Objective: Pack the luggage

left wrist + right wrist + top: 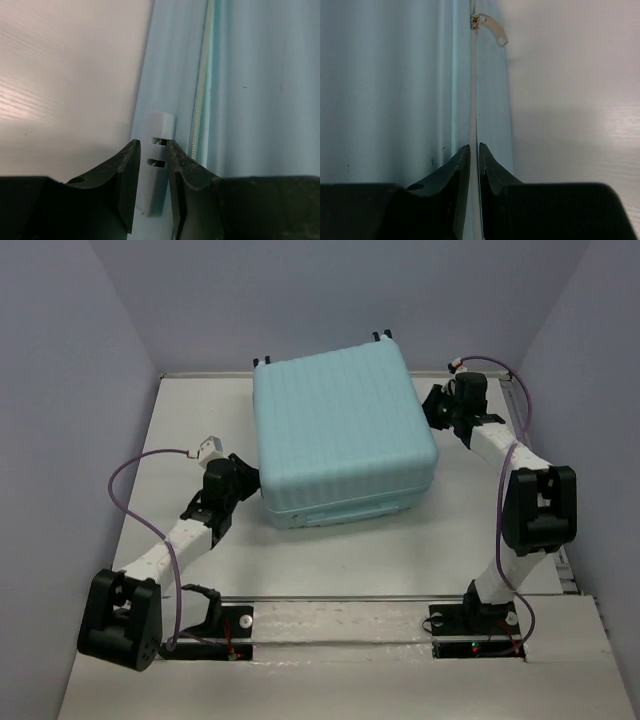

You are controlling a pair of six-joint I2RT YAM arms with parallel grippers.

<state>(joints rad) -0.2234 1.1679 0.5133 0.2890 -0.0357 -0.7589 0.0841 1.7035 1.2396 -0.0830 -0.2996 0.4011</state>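
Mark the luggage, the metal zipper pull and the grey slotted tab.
luggage [340, 430], top external view, middle of ribbed lid.
metal zipper pull [492, 28], right wrist view, its blade.
grey slotted tab [160, 124], left wrist view, upper end.

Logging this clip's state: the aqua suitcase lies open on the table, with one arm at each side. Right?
No: the luggage lies closed, ribbed shell up, as the top external view shows. The left gripper and right gripper are indeed at its sides, the left's jaws on a grey tab.
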